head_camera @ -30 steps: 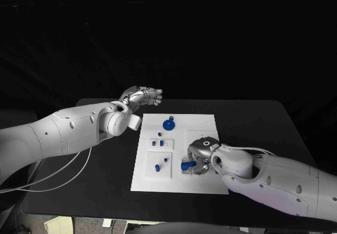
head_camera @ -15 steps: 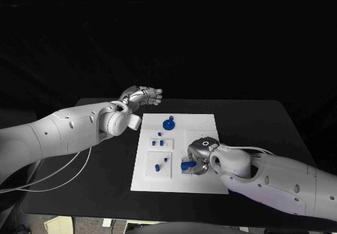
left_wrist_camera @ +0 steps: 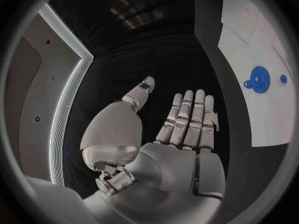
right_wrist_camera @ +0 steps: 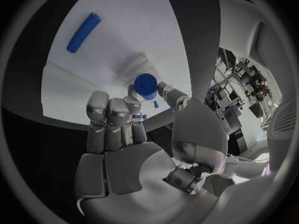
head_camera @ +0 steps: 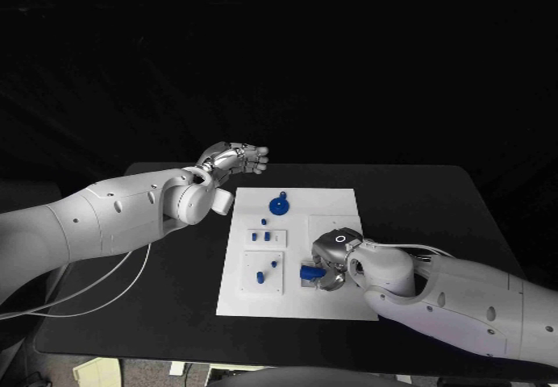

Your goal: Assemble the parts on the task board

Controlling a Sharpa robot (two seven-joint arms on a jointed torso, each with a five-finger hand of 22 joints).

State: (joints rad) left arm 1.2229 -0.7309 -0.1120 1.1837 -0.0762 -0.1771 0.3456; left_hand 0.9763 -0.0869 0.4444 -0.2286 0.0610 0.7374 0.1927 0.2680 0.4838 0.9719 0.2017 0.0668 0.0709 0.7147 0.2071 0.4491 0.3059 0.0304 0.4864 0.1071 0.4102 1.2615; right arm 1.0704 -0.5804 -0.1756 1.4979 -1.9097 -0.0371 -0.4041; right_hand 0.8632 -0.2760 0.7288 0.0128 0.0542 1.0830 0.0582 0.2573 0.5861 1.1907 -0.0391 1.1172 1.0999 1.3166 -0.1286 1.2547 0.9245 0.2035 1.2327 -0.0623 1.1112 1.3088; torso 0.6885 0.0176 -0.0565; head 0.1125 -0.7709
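Since a second ago, our right hand [head_camera: 329,262] has edged slightly nearer on the task board [head_camera: 331,201]; all else unchanged. Right fingers [right_wrist_camera: 112,114]: grasping a round blue part [right_wrist_camera: 146,86] just above the board's near right section. Left hand [head_camera: 236,158]: released, fingers straight, holding nothing, off the board's far left corner above the worktop [head_camera: 430,201]. Disc part [head_camera: 279,205], small pegs [head_camera: 265,236]: mounted on the board, we judge. Assembly: partly outstanding.

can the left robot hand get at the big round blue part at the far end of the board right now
Probably yes. The left robot hand hangs open, holding nothing, just off the board's far left corner, and the round blue part lies uncovered nearby. The right robot hand is busy at the near end, holding a blue piece.
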